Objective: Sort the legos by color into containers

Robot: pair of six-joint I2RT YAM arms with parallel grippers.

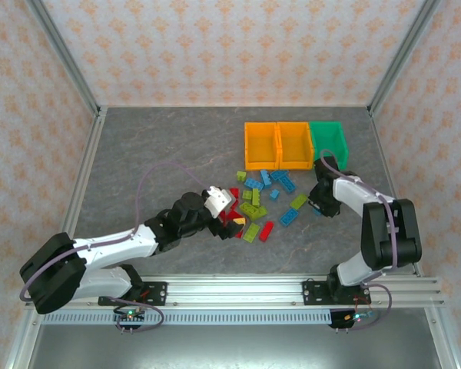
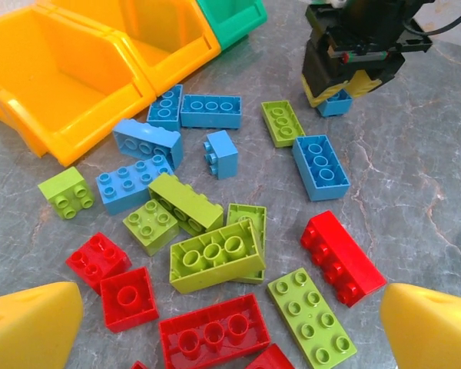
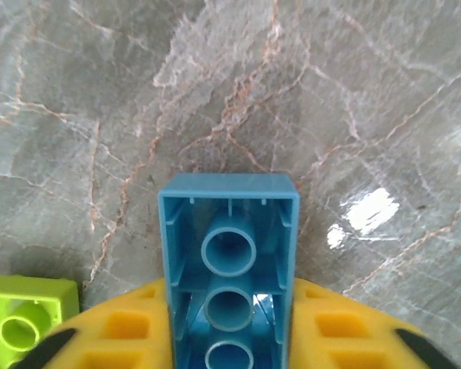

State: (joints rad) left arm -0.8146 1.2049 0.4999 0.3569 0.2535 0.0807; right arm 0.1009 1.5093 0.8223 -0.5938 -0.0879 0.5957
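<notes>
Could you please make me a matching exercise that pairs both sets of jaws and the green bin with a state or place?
Things:
1. left jaws
2. right jaws
3. green bin

States or places:
A. at the right end of the bin row
B. wide open over the brick pile
C. closed on a blue brick

Pairs: 1-B, 2-C, 3-A.

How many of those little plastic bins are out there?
3, side by side in one row: the left orange bin, the middle orange bin, and the green bin at the right end. None seems hidden.
</notes>
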